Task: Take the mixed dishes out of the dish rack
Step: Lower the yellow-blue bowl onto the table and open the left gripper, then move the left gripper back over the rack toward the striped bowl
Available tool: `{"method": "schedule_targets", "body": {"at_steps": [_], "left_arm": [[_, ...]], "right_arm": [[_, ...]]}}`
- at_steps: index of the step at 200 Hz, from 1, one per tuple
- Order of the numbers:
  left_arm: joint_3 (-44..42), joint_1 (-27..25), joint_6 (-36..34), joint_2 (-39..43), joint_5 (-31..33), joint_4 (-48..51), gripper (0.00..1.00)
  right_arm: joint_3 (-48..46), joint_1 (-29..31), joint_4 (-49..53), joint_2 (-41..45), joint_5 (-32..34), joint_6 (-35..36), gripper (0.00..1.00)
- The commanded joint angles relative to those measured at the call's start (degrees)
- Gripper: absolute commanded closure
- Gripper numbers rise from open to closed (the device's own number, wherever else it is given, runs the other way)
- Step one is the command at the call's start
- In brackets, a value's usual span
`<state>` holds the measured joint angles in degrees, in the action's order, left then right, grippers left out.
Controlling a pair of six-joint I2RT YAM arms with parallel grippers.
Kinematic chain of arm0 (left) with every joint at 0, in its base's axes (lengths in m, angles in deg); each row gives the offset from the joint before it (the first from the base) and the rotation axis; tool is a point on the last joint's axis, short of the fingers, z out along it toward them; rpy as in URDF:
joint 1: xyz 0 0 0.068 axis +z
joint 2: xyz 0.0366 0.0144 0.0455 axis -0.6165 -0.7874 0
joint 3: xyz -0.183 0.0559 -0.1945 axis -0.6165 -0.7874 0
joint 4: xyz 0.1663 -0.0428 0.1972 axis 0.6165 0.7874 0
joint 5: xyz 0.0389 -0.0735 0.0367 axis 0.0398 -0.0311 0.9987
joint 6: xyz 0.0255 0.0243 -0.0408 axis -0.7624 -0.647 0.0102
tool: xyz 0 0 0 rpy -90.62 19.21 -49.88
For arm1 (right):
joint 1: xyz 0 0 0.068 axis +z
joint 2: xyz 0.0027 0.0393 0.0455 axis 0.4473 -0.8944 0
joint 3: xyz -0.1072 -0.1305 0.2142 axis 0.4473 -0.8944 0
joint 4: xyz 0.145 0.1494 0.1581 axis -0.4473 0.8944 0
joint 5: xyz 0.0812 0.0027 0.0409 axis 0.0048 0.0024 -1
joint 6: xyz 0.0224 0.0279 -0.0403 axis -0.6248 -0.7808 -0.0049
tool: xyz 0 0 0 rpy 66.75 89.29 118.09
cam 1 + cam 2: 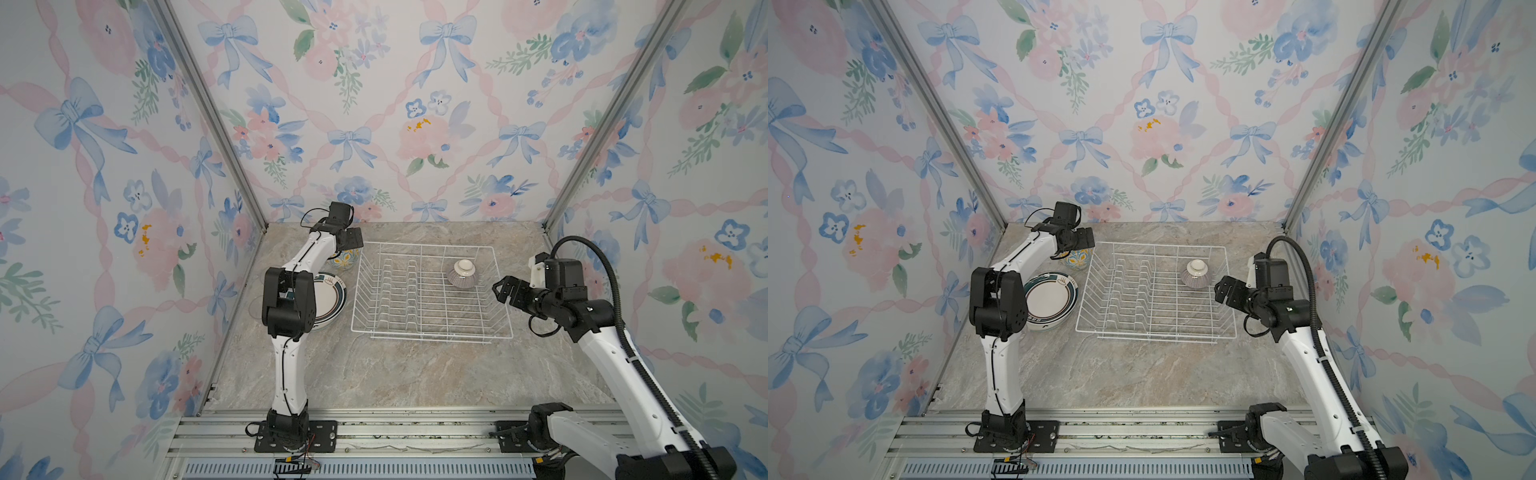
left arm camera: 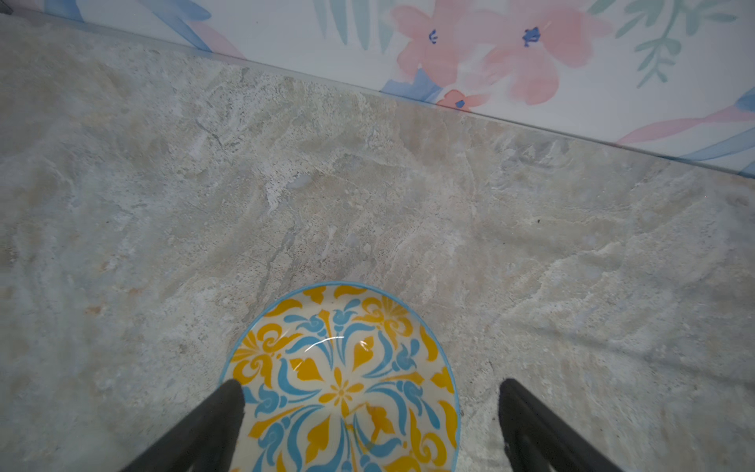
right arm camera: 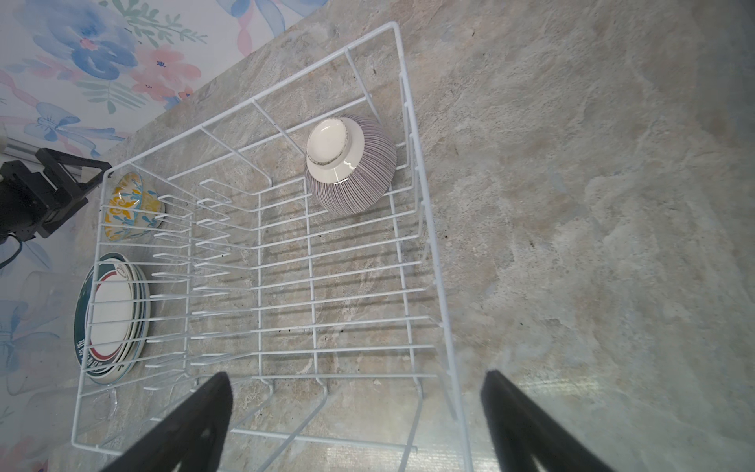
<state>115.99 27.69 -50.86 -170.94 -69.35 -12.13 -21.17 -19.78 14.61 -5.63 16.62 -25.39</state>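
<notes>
Only dish in the dish rack [image 1: 432, 334] is the purple-striped bowl [image 3: 351, 167]: inverted, foot ring up, slightly tilted, in the far-right section close to the right-hand wall. The stacked plates [image 1: 1048, 299] and yellow-blue floral bowl [image 2: 343, 388] are already on the counter [image 1: 395, 374] left of the rack, and the left gripper [image 2: 369, 386] sits over the floral bowl with jaws spread, gripping nothing. The right gripper [image 3: 357, 376] hangs just outside the right wall, jaws spread and empty, striped bowl ahead of it over the wall. Right arm is clearly nearer.
</notes>
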Motion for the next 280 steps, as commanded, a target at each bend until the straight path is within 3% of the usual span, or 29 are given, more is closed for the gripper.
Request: {"method": "schedule_targets", "body": {"at_steps": [1,60,112,191,280], "left_arm": [[-1.40,-0.02,0.78,4.45,-0.77,0.36,0.02],[-7.78,-1.39,6.46,14.10,-4.59,0.07,0.02],[-8.52,-13.45,6.84,19.53,-2.47,-0.21,0.02],[-8.04,-27.02,12.13,14.30,-13.34,-9.94,0.02],[-4.17,-29.36,22.36,2.79,-21.50,-19.17,0.03]], "right_arm": [[2.34,-0.37,1.07,-1.20,0.13,0.46,0.03],[5.38,-1.47,2.17,-4.33,0.78,1.97,0.03],[8.49,-6.26,2.28,-7.86,0.20,2.62,0.03],[5.40,-9.43,0.34,-8.52,-3.55,1.07,0.03],[1.45,-9.51,-0.28,-5.87,-7.50,0.46,0.03]]}}
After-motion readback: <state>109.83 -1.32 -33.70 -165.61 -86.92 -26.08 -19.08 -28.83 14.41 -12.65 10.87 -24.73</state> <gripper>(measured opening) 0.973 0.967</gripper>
